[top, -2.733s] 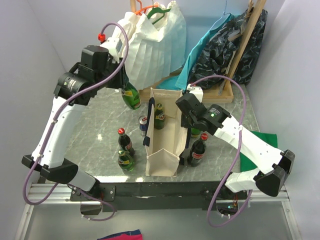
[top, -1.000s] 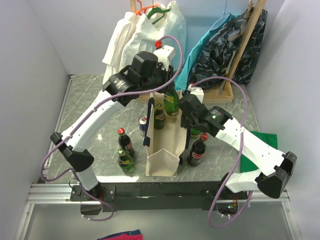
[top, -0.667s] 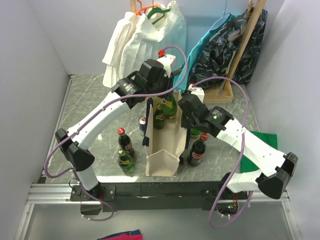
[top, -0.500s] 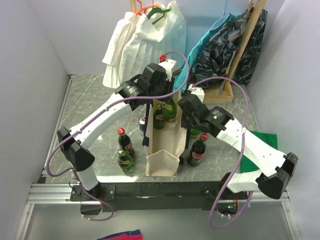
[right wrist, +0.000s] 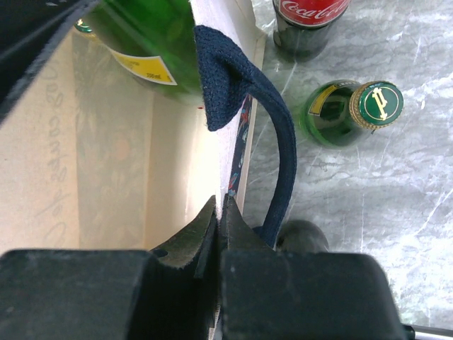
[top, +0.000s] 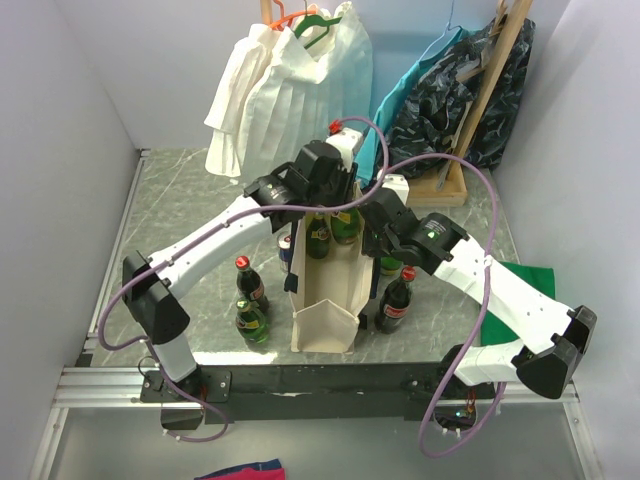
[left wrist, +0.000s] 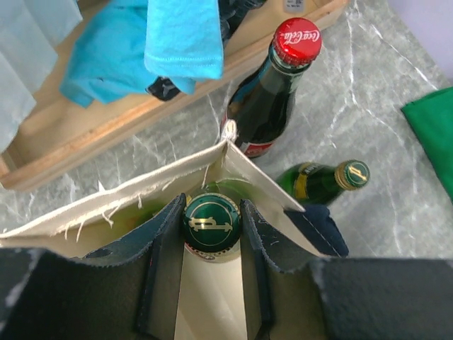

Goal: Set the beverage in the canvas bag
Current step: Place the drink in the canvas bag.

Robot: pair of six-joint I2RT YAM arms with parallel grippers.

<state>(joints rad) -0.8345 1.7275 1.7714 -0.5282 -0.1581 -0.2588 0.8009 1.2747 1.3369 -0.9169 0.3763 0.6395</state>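
Inside the canvas bag (top: pixel 325 318), far end: green bottle (left wrist: pixel 211 221), cap clamped by the left gripper (left wrist: pixel 211 237), plain only from the left wrist; base in view above the bag's floor, apparently most of its length below the rim. By the navy handle (right wrist: pixel 282 156), right gripper (right wrist: pixel 221 212) jaws pressed together on the bag's right wall; bag's near half open; cola bottle (top: pixel 396 303) just outside that wall.

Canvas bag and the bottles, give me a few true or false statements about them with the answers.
1. The left gripper grips a green bottle inside the canvas bag. True.
2. The right gripper hangs open. False: it pinches the bag's wall.
3. A red-capped cola bottle stands outside the bag. True.
4. The bag lies flat. False: it stands upright, mouth open.
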